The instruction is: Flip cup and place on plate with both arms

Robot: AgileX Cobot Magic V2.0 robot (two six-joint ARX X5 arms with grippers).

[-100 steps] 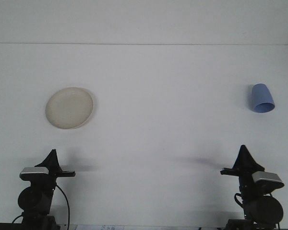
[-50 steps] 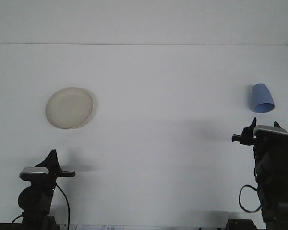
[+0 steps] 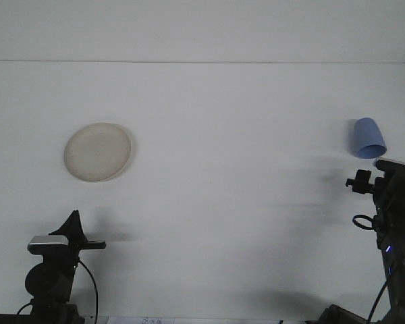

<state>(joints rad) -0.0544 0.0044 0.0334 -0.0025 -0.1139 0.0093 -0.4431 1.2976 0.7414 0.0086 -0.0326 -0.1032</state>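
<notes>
Right hand (image 3: 389, 164) moved forward near cup (image 3: 368, 138), blue, lying tilted

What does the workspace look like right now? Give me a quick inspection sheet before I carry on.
Surface: white table, plain, no marks or spills seen.
Job's things: blue cup far right, lying on its side, mouth toward the camera; cream plate on the left, nothing on it, far apart from the cup.
Clutter: nothing seen.
Grippers: right claw extended just in front of the cup, not touching it; left claw low near the front edge, short of the plate. Fingers closed on the left, wide open on the right.
Cables: black cable loops beside the left arm; another at the right arm.
Surroundings: white back wall, nothing else seen.
</notes>
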